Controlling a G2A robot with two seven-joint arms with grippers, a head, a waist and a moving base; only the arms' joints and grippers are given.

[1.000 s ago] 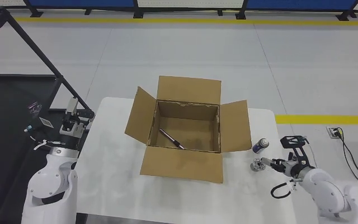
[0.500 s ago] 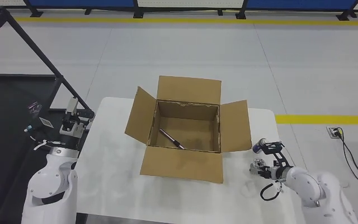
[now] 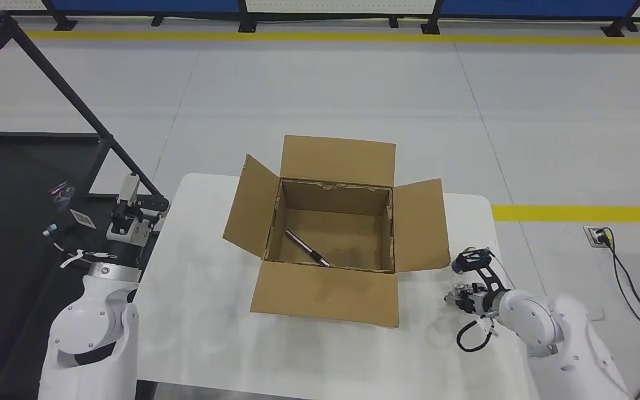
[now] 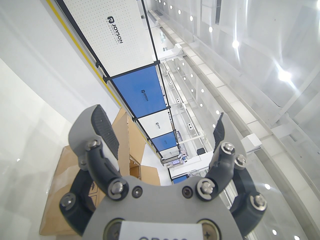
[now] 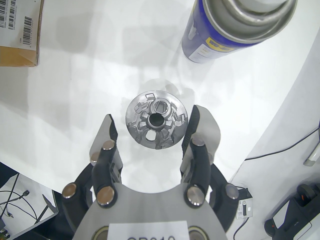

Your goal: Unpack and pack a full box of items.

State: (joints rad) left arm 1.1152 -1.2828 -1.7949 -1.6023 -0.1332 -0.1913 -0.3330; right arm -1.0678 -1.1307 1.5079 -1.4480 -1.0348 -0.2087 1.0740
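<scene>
1. Top view: we log the white counter [image 3: 200, 330] as the largest item; it carries the box and the loose parts.
2. Cardboard box [image 3: 325, 292]: stands near the counter's middle, top open, all four flaps folded outward.
3. Left gripper [image 4: 160, 116]: held beside the counter's left edge, well apart from the box and tilted up toward the ceiling lights. Its fingers are spread wide with nothing between them.
4. Right gripper [image 5: 153, 119]: low over the counter, to the right of the box. Its fingers are spread, one on each side of the metal disc [image 5: 156, 123]. We see a clear gap at one finger. The other pad sits just beside the disc rim, and we cannot tell whether it touches.
5. Spray can [image 5: 225, 26]: blue body, grey top, upright on the counter near the box's right flap and just beyond the disc.
6. Slim pen-like rod [image 3: 306, 248]: lies diagonally on the box floor, toward the left wall.
7. Metal disc: round and silver with a central hole and raised teeth. It lies flat on the counter, outside the box.
</scene>
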